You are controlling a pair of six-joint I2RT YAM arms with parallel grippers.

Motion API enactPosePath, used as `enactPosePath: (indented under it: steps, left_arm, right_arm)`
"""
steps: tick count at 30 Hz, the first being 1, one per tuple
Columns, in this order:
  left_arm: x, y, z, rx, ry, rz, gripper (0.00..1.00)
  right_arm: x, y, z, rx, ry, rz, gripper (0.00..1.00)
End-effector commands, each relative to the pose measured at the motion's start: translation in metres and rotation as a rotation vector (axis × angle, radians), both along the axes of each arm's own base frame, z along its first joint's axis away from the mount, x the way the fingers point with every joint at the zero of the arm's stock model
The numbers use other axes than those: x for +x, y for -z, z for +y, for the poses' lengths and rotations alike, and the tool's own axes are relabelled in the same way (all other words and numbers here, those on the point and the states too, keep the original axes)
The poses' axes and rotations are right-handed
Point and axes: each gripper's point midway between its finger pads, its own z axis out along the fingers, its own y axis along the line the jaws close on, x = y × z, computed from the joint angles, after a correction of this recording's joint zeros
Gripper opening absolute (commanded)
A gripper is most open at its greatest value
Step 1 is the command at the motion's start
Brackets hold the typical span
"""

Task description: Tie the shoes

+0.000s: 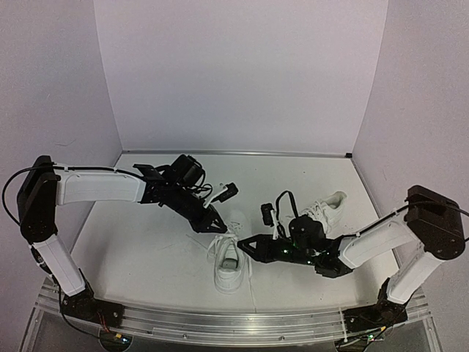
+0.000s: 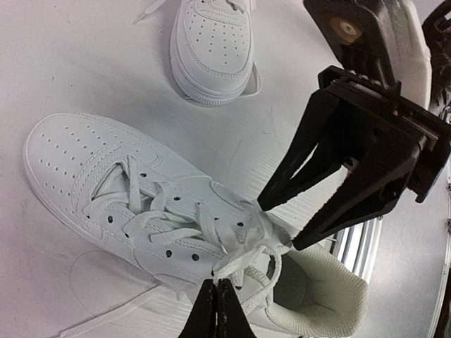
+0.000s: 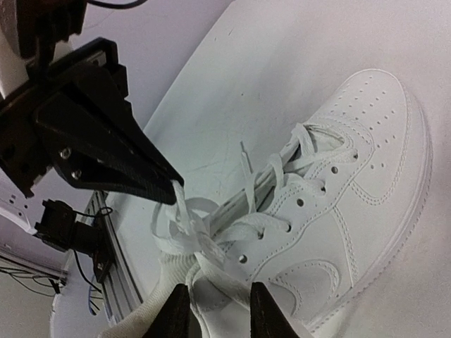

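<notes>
Left pincer [image 2: 215, 301] and right pincer [image 2: 276, 224] crowding the laces [image 2: 176, 232]

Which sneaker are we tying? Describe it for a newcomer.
On the table, look near the front edge, between the two arms. The sneaker there has its laces pinched by the left hand; the other sneaker lies farther back, behind the right arm.
</notes>
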Motion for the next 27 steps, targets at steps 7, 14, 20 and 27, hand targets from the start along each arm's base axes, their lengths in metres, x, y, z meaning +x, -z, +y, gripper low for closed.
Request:
enactPosePath:
  steps: [7,14,20,27]
  left_arm:
    - [0.013,-0.034,-0.015,-0.091,-0.043,0.013,0.0]
    - [0.013,-0.035,-0.018,-0.093,-0.059,0.058,0.0]
    - [0.008,-0.039,-0.019,-0.107,-0.052,0.085,0.0]
    - [0.004,-0.04,-0.02,-0.114,-0.041,0.116,0.0]
  right_arm:
    - [-0.025,-0.024,0.008,-0.27,-0.044,-0.204,0.33]
    - [-0.039,-0.044,0.026,-0.528,-0.07,-0.453,0.47]
    - [-0.049,-0.046,0.039,-0.739,-0.009,-0.652,0.59]
    - [-0.053,-0.041,0.056,-0.978,0.106,-0.883,0.71]
